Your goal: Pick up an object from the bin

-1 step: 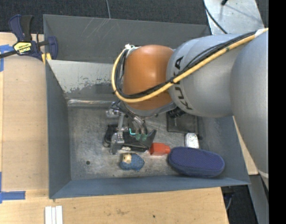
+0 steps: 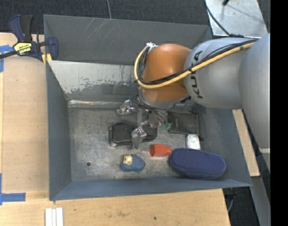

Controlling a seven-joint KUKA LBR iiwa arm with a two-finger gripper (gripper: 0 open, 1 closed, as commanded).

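nearest of all, against the front wall of the bin (image 2: 57, 140), right of the pincer (image 2: 140, 134) and on its near side: a dark blue oval pouch (image 2: 198, 163), lying flat. left of the pouch, on the pincer's near side and almost straight in front of it: a small blue lump (image 2: 134, 164) with a pale beige bit on top. between lump and pouch, a little farther in, just right of the pincer's tip: a small red block (image 2: 159, 150). right of the block, just behind the pouch's far edge: a small white thing (image 2: 193, 141) with a dark mark, too small to read.

then the pincer itself, pointing down toward the bin floor, over the middle of a black flat pad (image 2: 120, 133) with rounded corners; touching it or just above it, cannot tell. wide or narrow, likewise cannot tell.

on the pincer's far right side: a green scrap (image 2: 167, 125), and beyond that a dark flat rectangle (image 2: 185, 121) on the floor.

above the pincer: the orange wrist cover (image 2: 163, 72), looped by a yellow cable (image 2: 158, 85). right of the cover, the grey arm (image 2: 228, 74), marked in black capitals: "ku" legible, the rest not readable.
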